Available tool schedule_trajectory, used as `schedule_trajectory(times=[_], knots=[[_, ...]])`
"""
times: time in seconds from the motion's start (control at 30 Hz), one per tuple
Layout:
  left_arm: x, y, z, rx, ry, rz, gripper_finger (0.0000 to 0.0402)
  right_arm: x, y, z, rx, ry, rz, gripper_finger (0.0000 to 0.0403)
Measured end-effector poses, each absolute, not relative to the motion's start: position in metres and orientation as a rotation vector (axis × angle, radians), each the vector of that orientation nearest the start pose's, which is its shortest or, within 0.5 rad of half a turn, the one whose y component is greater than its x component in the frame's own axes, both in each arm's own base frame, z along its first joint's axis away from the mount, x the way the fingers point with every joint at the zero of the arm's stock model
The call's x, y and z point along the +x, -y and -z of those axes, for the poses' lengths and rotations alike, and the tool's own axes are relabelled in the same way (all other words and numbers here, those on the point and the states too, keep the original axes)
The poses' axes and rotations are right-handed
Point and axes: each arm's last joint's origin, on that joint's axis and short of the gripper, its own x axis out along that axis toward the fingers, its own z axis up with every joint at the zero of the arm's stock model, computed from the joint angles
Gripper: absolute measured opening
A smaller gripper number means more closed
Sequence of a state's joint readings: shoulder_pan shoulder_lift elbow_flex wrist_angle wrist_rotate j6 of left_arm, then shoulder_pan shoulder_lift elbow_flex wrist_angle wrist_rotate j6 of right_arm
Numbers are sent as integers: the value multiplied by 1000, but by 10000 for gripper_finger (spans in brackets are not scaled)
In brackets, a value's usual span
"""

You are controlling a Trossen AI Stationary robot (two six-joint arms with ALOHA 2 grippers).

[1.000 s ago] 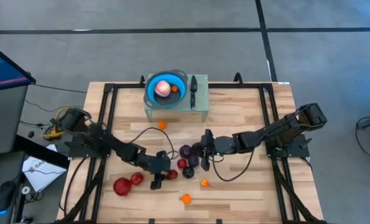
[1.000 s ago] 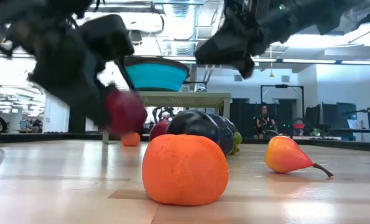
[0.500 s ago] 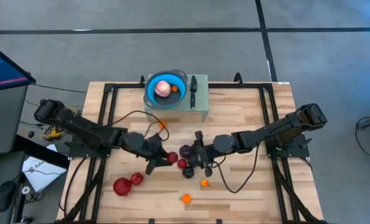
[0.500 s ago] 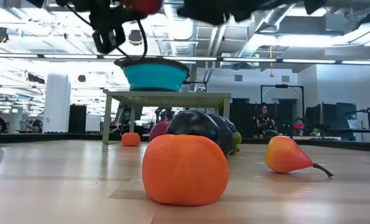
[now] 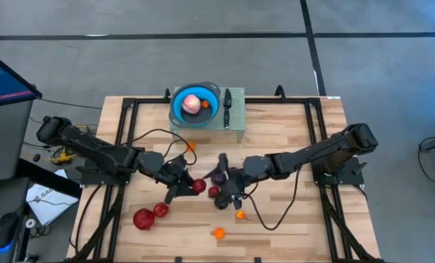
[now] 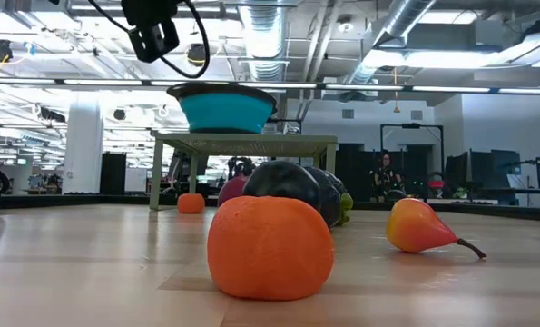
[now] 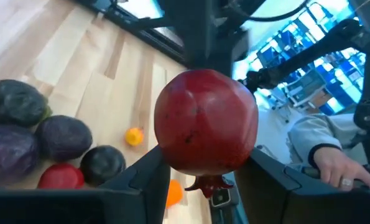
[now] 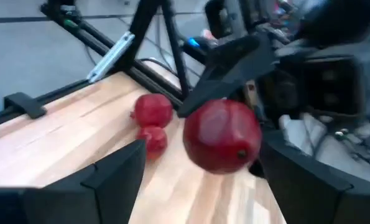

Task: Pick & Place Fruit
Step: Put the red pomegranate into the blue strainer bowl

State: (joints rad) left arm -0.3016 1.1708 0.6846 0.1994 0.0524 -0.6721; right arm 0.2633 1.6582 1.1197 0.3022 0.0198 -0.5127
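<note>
Mid surface [image 5: 290, 124] crowded: dark purple fruits [image 5: 218, 177] bunched between both arms, left tool [image 5: 186, 185] clamping a red fruit [image 5: 199, 185] just beside them, right tool [image 5: 224, 183] spread wide over the cluster. Two red apples [image 5: 150, 215] block front-left. Bare wood at right side and back corners. Riser with blue bowl [image 5: 195, 104] blocks back centre.

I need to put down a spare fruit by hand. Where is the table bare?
Bare wood: right of the green stand, toward the table's right edge, and the near-right corner beyond the orange fruit. Crowded: the middle, where both arms meet over the dark purple fruits.
</note>
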Motion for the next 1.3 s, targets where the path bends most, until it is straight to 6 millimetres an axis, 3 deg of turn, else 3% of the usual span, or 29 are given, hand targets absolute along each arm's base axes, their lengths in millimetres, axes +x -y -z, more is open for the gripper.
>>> schedule_trajectory(times=[0.33,0.77,1.03,1.17,1.3], knots=[[243,78,-257,-646,-405,254,161,401,-102,-268,-608,-229,-381,304],[243,78,-257,-646,-402,254,165,400,-103,-272,-626,-231,-389,254],[243,78,-257,-646,-403,255,169,399,-107,-273,-591,-234,-388,197],[243,78,-257,-639,-402,253,194,399,-106,-271,-486,-270,-383,194],[244,74,-257,-574,-385,245,247,397,-106,-265,-385,-305,-374,210]])
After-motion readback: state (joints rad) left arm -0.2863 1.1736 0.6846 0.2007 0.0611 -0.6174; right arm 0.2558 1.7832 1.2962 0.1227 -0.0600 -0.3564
